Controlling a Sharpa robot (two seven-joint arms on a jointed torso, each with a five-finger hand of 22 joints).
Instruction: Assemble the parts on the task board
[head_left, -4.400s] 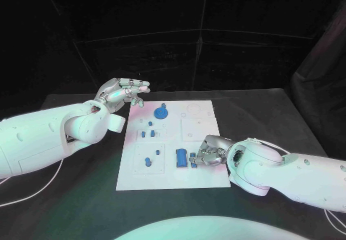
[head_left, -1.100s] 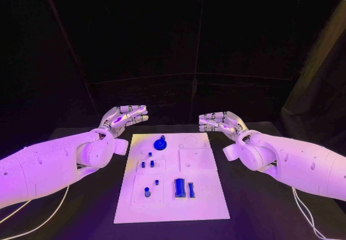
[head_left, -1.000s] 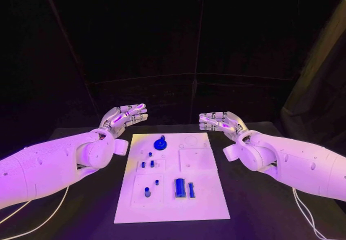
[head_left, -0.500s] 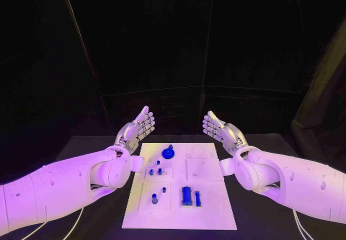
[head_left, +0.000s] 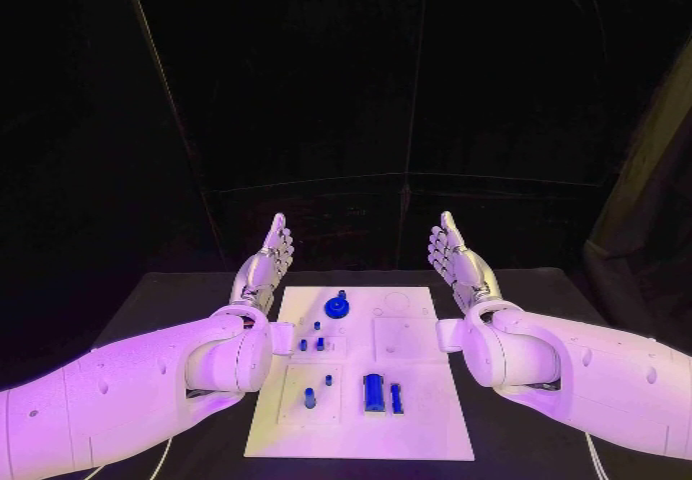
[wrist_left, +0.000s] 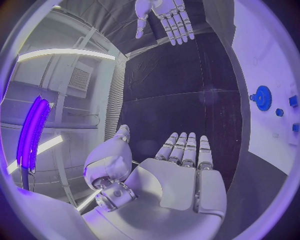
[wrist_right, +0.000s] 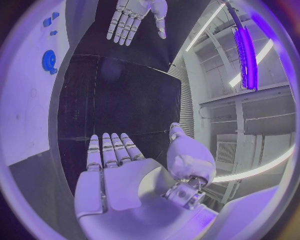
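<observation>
Above the far corners of the task board (head_left: 361, 440), left hand (head_left: 264, 262) and right hand (head_left: 459, 262) raised upright, fingers straight and together, palms facing, nothing held. Between and below them on the counter (head_left: 173, 300): one board, one blue gear (head_left: 338, 305), several small blue parts (head_left: 374, 392) nearer the wrists.

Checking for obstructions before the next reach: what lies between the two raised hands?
In the head view, the far end of the task board with the round blue gear lies between and below the left hand and right hand; both hold nothing.
</observation>
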